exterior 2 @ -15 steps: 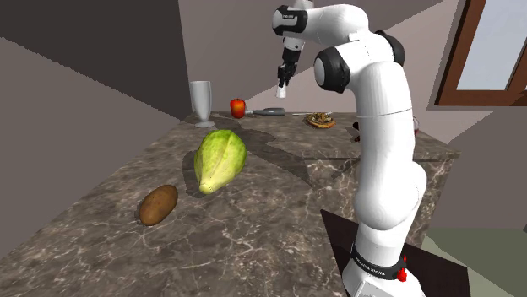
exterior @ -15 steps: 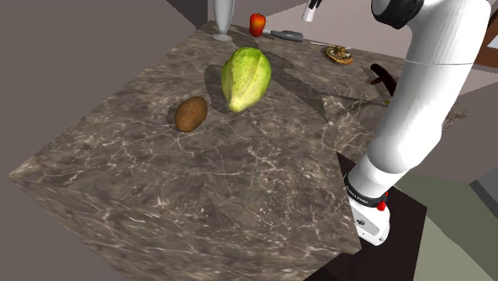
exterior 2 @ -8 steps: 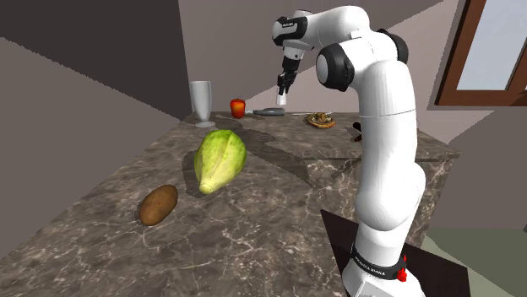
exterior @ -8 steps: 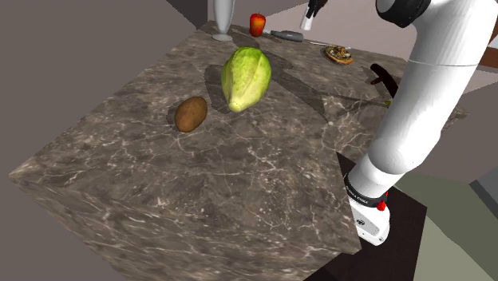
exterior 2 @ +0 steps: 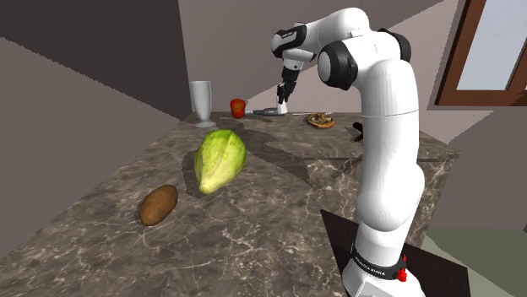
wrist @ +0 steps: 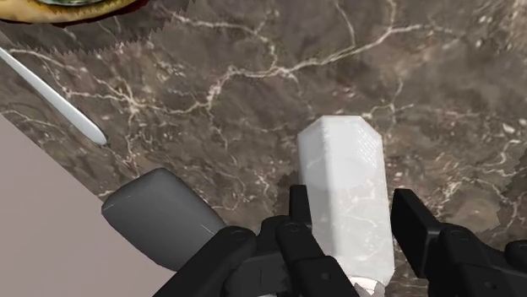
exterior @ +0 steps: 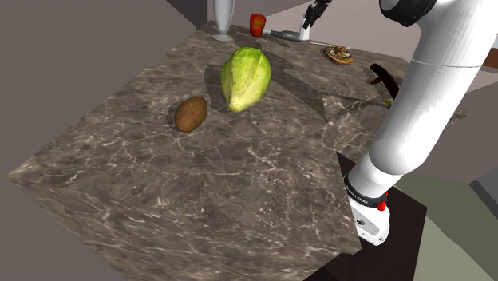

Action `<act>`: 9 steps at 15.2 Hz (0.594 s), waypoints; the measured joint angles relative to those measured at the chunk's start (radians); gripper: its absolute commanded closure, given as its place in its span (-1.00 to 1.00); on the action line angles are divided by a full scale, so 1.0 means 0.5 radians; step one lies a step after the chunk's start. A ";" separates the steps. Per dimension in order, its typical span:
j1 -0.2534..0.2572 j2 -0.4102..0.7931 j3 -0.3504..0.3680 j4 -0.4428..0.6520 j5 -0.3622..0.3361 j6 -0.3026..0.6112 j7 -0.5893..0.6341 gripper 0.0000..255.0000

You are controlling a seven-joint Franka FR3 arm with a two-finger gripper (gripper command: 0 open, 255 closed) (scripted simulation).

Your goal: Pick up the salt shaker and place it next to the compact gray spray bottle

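We see the gripper [exterior 2: 284,94] low over the far edge of the bench [exterior: 239,184], its two black fingers [wrist: 297,207] pressed against opposite sides of the salt shaker [wrist: 344,190], a white faceted block. The shaker's long axis runs along the fingers: one end sits up between them and the other points down at the marble. In the second exterior view it hangs nearly upright, leaning slightly. We cannot tell whether its lower end touches the bench. Just beside it lies the gray spray bottle [wrist: 160,213] on its side, close to the bench's far edge. In the shoulder view the shaker [exterior: 304,33] stands at the spray bottle's [exterior: 286,35] end. Further along that edge are a red fruit [exterior: 257,24] and a gray cup [exterior: 222,20]. A green melon [exterior: 246,77] and a brown potato [exterior: 191,113] lie mid-bench.
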 measured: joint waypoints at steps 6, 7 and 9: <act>0.018 -0.009 0.008 -0.170 0.008 0.160 -0.027 1.00; 0.023 -0.015 0.009 -0.201 0.007 0.187 -0.029 1.00; 0.027 -0.013 0.012 -0.247 0.013 0.233 -0.039 1.00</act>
